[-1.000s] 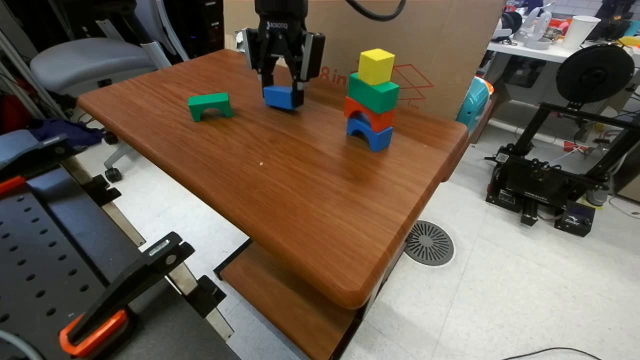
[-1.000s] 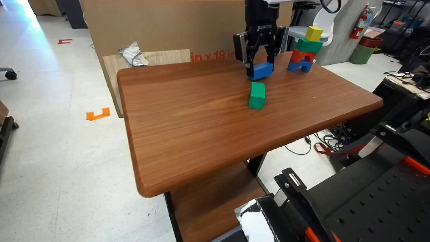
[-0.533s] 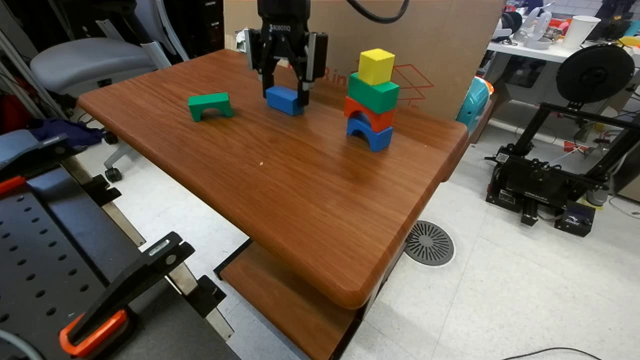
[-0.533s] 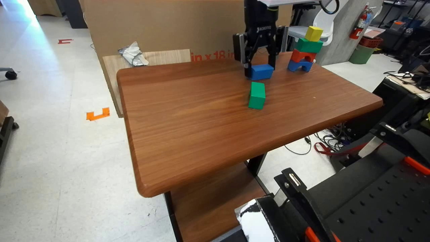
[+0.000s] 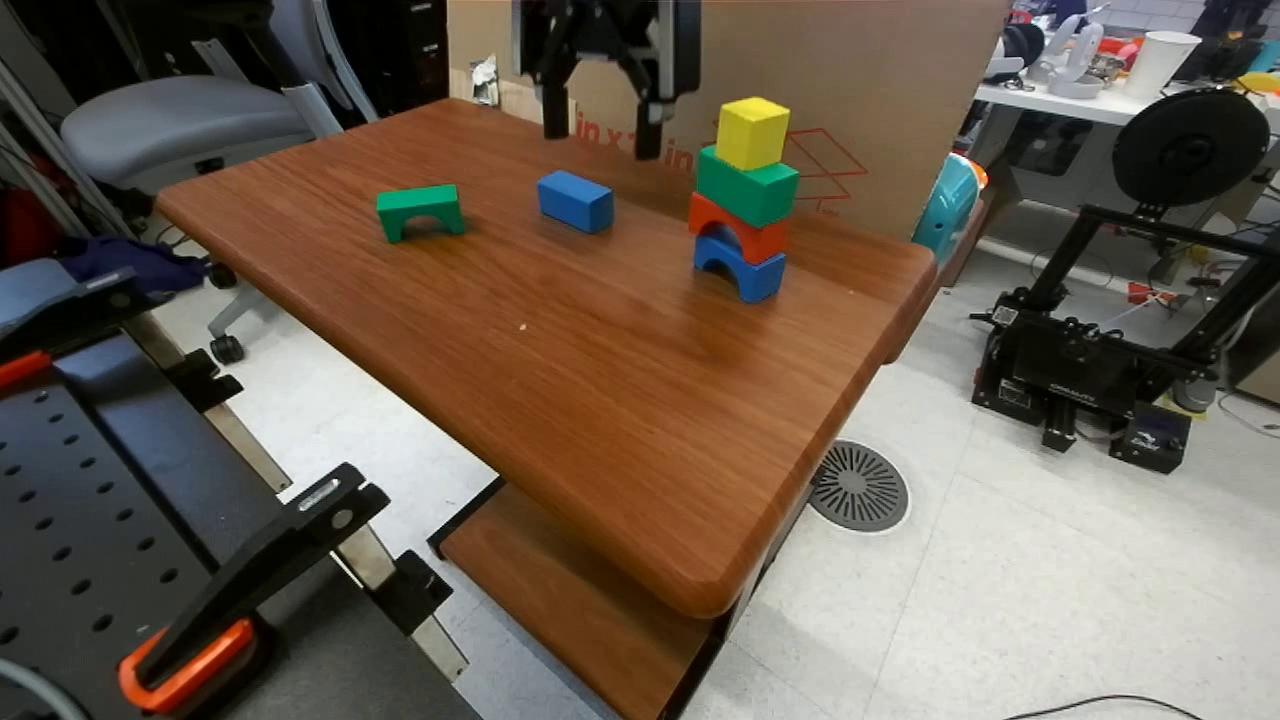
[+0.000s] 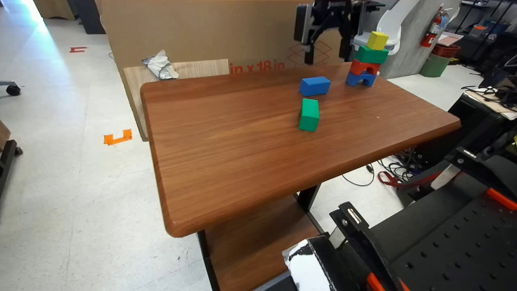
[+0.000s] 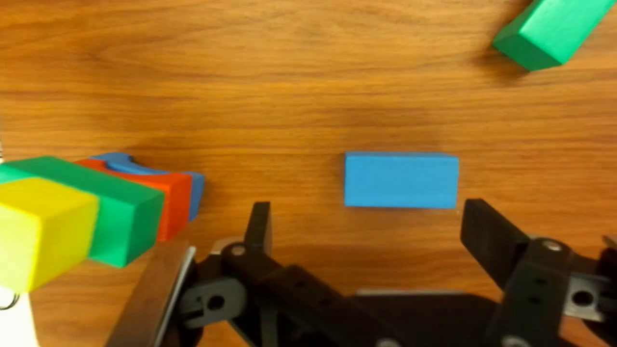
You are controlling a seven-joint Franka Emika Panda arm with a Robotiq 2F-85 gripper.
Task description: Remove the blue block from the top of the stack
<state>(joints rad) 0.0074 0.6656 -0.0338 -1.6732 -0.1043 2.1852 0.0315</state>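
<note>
The blue block, a plain rectangular piece, lies flat on the table, apart from the stack. It shows in both exterior views and near the middle of the wrist view. Beside it rises the stack: a yellow cube on a green block, then a red arch and a blue arch at the bottom. Above the blue block, clear of it, hangs my gripper. Its jaws stand wide apart, and the wrist view shows only table between the fingers.
A green arch block stands on the wooden table, off to one side of the blue block. Behind the table rises a large cardboard panel. The stack's top reaches close to the gripper's height.
The gripper held the blue block just over the table; the block settled flat and the jaws let go. Since then the gripper has risen and shifted slightly toward the stack. The stack stays unchanged.
</note>
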